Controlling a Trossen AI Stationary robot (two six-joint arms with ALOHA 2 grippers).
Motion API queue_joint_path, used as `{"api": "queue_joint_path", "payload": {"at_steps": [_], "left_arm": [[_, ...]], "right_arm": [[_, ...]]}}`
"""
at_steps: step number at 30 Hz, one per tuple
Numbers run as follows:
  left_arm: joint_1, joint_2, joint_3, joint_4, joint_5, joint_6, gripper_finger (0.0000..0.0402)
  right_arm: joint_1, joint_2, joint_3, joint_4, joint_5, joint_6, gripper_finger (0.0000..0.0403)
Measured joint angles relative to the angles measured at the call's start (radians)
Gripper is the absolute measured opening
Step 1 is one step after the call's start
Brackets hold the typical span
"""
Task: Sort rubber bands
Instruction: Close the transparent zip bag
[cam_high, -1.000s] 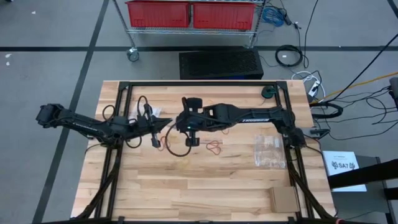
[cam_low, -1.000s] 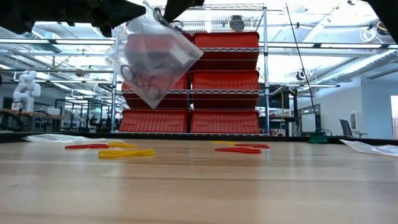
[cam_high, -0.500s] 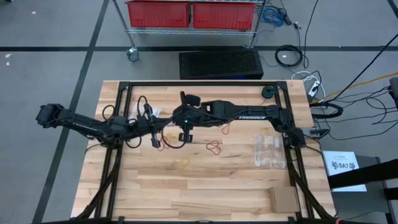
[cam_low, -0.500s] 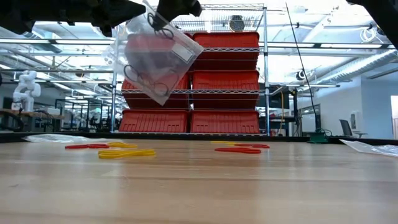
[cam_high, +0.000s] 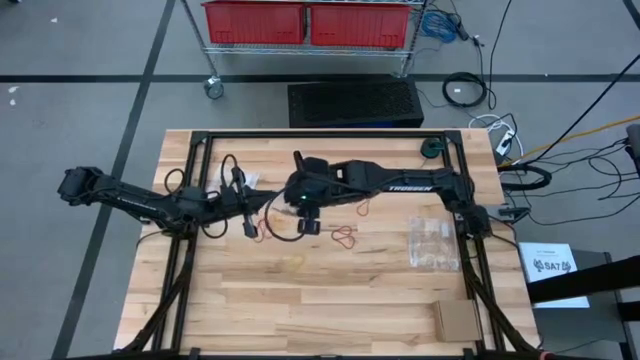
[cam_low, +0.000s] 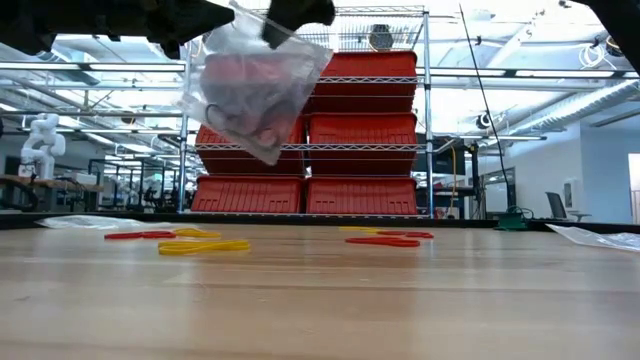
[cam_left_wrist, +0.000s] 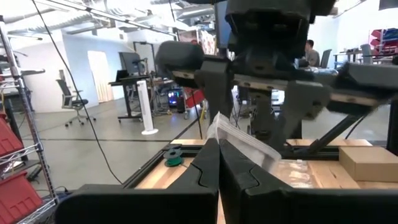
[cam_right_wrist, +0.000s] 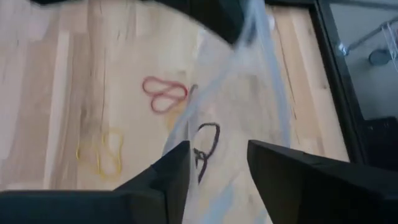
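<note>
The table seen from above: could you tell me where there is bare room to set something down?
The near table strip is bare between the yellow rubber band and the cardboard box. The middle is crowded: left gripper and right gripper at a clear bag, above red rubber bands. More bags lie right.

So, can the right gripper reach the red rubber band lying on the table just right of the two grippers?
Probably yes. The right gripper is open above the clear bag, which the shut left gripper holds up. The red rubber band lies on bare wood nearby, with nothing over it.
</note>
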Motion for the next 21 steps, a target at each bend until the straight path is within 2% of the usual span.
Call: {"api": "queue_joint_path", "payload": {"at_steps": [6,12,17,21], "left_arm": [[-0.001,0.0,0.0,-0.013,0.006,0.001,0.0],[0.0,-0.001,0.0,-0.013,0.005,0.001,0.0],[0.0,-0.005,0.0,-0.019,0.004,0.001,0.0],[0.0,-0.009,0.0,-0.025,-0.002,0.001,0.0]], "right_arm": [[0.041,-0.073,0.001,-0.205,0.017,0.147,0.0148],[0.13,-0.142,0.0,-0.374,0.161,0.248,0.0148],[0.206,-0.164,0.0,-0.435,0.257,0.326,0.0148],[0.247,-0.164,-0.007,-0.433,0.262,0.332,0.0148]]}}
